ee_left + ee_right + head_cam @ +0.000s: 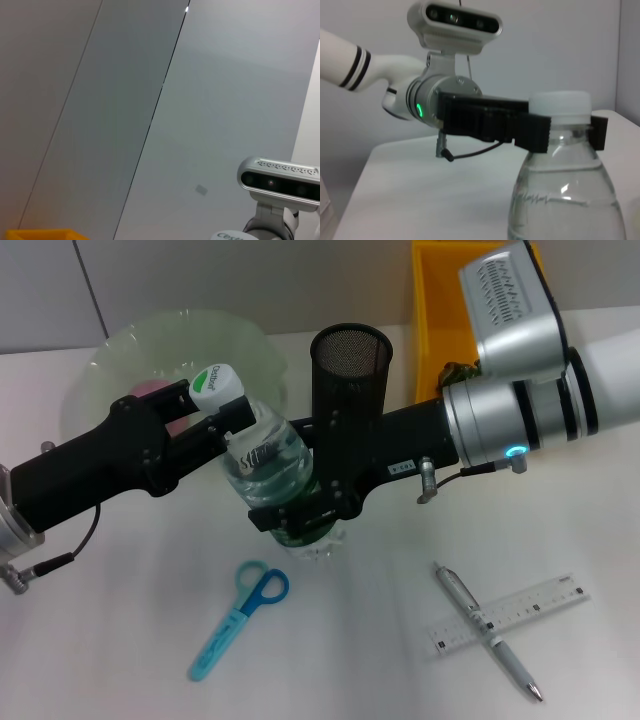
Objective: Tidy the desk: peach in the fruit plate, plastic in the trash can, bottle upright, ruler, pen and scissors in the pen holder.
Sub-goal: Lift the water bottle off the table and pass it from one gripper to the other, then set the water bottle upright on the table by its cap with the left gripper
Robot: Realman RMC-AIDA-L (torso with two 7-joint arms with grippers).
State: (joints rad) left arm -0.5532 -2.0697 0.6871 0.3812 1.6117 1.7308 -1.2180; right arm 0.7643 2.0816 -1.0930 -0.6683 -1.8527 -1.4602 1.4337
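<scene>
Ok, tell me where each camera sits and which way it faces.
Head view: on the head, looking down at the desk; both arms show, left claw on the neck of the bottle, right claw near its base.
Left wrist view: on the left wrist, facing up at a wall; the right arm's camera shows.
Right wrist view: on the right wrist, looking across the desk at the bottle and left claw.
Shared: head and right wrist views both show the bottle and left claw.

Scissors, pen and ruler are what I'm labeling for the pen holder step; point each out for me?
scissors [240, 618]: head view, middle of the blue handle shaft.
pen [487, 631]: head view, mid-barrel where it crosses the ruler.
ruler [540, 606]: head view, clear strip right of the pen.
</scene>
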